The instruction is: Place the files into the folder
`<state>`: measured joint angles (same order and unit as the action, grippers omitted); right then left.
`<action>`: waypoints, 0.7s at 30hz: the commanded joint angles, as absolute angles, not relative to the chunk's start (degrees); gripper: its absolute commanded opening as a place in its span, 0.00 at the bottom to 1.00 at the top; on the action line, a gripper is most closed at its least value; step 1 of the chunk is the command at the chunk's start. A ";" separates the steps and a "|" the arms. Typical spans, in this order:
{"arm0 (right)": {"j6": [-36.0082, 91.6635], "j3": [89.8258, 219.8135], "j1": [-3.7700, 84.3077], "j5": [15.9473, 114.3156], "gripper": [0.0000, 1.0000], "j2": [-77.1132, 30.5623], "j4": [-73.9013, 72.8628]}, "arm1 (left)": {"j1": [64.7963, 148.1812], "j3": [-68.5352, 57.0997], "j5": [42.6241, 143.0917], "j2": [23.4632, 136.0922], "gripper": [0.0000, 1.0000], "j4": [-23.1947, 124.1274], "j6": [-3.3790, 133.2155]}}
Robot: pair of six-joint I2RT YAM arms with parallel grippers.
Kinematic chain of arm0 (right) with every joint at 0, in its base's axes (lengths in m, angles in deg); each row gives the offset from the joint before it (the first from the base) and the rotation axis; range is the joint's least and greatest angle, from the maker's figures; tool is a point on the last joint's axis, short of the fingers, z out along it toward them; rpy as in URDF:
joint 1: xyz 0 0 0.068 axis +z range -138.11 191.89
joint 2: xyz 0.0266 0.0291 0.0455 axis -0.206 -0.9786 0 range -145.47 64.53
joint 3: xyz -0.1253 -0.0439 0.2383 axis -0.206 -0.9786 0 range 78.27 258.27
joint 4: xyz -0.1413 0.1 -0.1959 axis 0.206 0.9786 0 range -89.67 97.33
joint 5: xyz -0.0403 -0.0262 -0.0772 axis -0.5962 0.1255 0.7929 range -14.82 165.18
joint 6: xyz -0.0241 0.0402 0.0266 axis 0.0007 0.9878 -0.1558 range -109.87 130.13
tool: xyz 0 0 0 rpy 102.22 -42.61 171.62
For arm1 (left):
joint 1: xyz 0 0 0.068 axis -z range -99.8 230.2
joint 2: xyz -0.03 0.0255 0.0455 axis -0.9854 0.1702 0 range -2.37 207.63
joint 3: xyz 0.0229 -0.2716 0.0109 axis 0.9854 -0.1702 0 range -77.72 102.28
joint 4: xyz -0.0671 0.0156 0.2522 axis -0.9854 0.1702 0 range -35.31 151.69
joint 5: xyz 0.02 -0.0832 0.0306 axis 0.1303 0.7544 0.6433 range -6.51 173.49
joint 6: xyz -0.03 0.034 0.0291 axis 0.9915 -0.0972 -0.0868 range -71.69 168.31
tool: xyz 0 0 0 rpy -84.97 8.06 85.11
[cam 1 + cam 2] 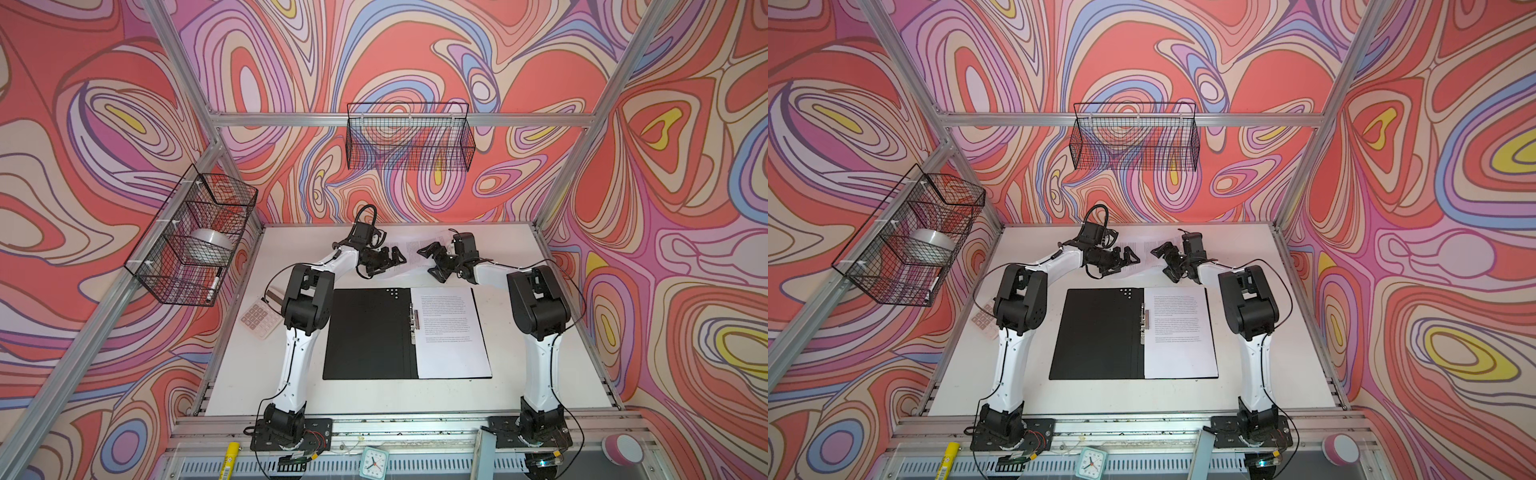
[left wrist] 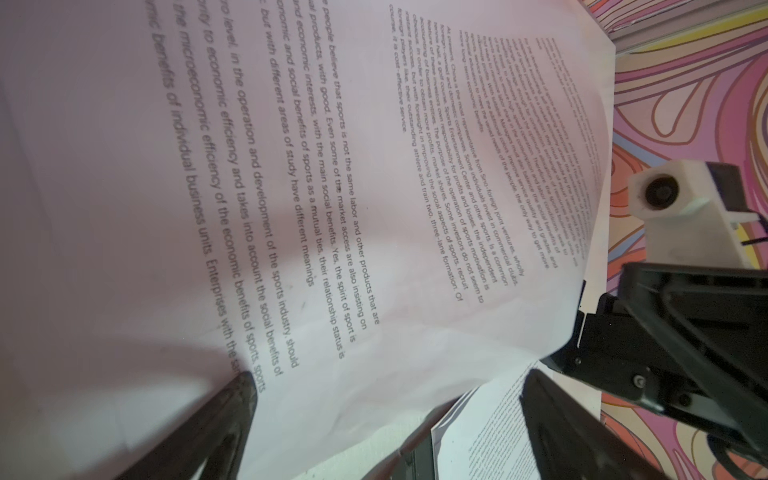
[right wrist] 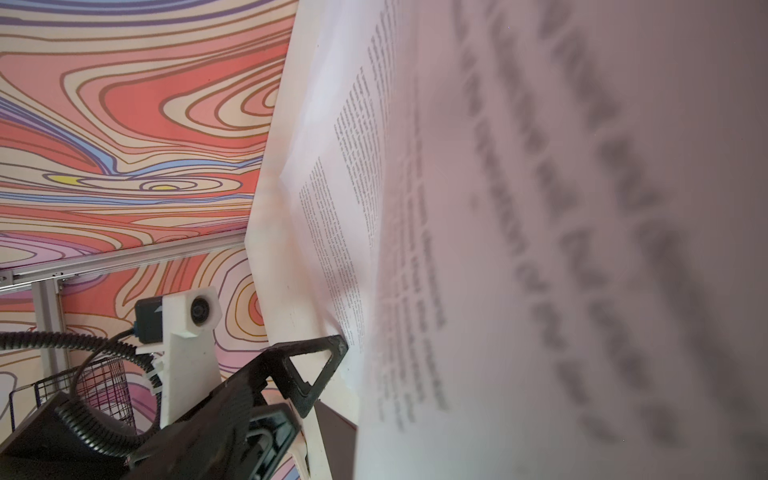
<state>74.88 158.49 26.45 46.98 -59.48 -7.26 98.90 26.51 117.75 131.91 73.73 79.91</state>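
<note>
White sheet (image 2: 291,124), bowed, dense black print

walls (image 1: 415,50): swirl print on all sides, red/pink/purple/blue with yellow spots. aluminium frame (image 1: 291,119): rails up the corners and one across the back wall. white table (image 1: 457,395), evenly lit with soft shadows. black wire basket (image 1: 409,137) hangs on the back rail above the table's far edge. second wire basket (image 1: 191,237) is on the left rail, past the table's left edge.
</note>
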 commanded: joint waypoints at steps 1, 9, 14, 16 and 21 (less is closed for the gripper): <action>80.08 157.12 27.40 51.71 0.95 -59.75 -12.16 | 99.10 22.79 114.95 134.09 1.00 78.80 82.37; 85.86 155.36 30.51 59.61 0.88 -61.99 -20.21 | 99.14 20.65 115.33 133.78 1.00 76.55 85.35; 88.77 153.91 31.92 64.17 0.78 -63.78 -25.38 | 99.14 19.69 115.41 132.91 1.00 76.35 85.52; 88.87 153.26 32.86 66.94 0.75 -63.55 -26.14 | 99.12 19.69 115.47 132.81 1.00 76.57 85.71; 90.94 152.78 34.42 71.52 0.66 -64.51 -29.37 | 99.12 19.32 116.18 132.46 1.00 76.09 86.65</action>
<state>88.96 153.55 33.56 66.34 -62.91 -25.41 98.90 22.40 117.53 130.27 68.45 84.61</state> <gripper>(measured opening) 0.670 0.993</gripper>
